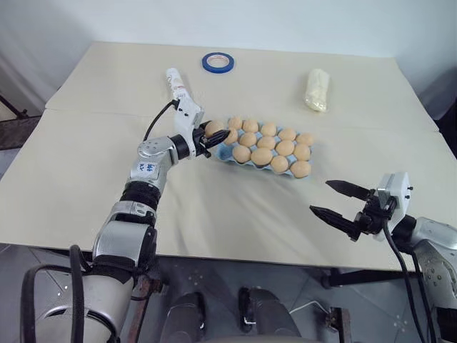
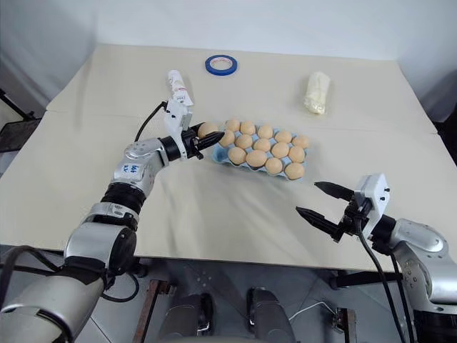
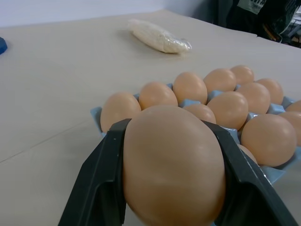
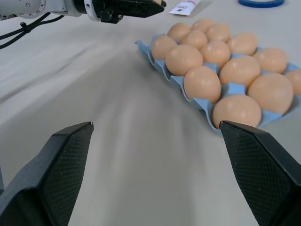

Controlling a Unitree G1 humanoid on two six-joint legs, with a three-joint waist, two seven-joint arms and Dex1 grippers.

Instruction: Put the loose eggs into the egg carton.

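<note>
Egg carton [image 1: 227, 153]: a light blue moulded tray without a lid, lying flat on the table and set at a slant, its near-left corner towards the left arm. Its cups are filled with pale orange-tan eggs [image 1: 262, 156], smooth and oval, seated upright in close rows; whether any cup at the left end remains vacant cannot be told, since that end is partly covered. One further egg [image 3: 173, 169], alike in colour and form, is raised off the table at the carton's left end, clamped on both flanks between the black fingers of the left gripper [image 1: 215, 135].
</note>
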